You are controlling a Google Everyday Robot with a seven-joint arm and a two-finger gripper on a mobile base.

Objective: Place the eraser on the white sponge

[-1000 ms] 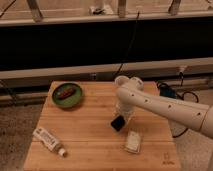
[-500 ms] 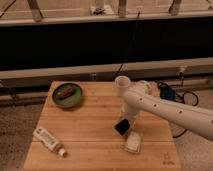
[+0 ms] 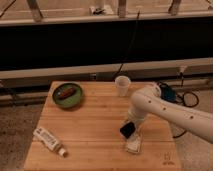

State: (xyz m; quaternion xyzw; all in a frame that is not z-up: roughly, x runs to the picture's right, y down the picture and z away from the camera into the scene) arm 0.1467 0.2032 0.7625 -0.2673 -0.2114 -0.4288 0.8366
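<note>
Black and flat, the eraser (image 3: 126, 130) hangs tilted in the closed fingers of the gripper (image 3: 131, 129), just above the far end of the white sponge (image 3: 133, 144) on the wooden table (image 3: 95, 135). The white arm (image 3: 170, 111) reaches in from the right, elbow bent, wrist pointing down. Farther off stand a paper cup (image 3: 122, 86) and a green plate (image 3: 68, 95); a white tube (image 3: 49, 140) lies at the near left.
</note>
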